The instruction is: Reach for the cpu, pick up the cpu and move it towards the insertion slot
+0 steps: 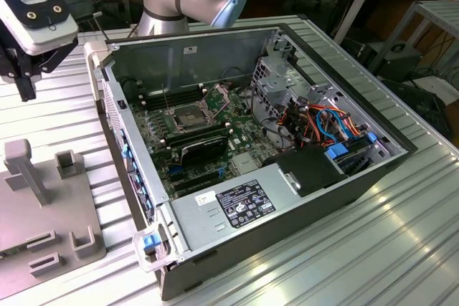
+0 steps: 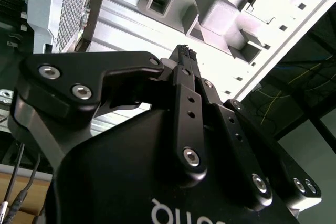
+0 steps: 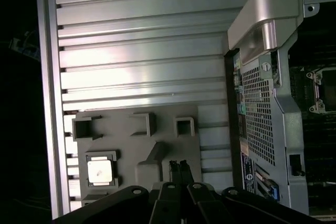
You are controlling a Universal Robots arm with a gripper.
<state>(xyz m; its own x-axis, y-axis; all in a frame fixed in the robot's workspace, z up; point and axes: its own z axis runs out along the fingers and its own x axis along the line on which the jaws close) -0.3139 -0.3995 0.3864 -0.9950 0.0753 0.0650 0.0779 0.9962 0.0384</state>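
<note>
First wrist view gives us the cpu [image 3: 100, 172] lying face up in a square recess of the grey fixture plate [image 3: 157, 124], which rests on the ribbed counter [image 3: 136, 61]. The pincer [image 3: 178, 165] hangs over that plate, near the cpu but apart from it, its fingertips pressed together on nothing. In the exterior view we see the insertion slot [image 1: 188, 117] inside the open computer case [image 1: 215, 41], well apart from the pincer at the exterior view's left.
</note>
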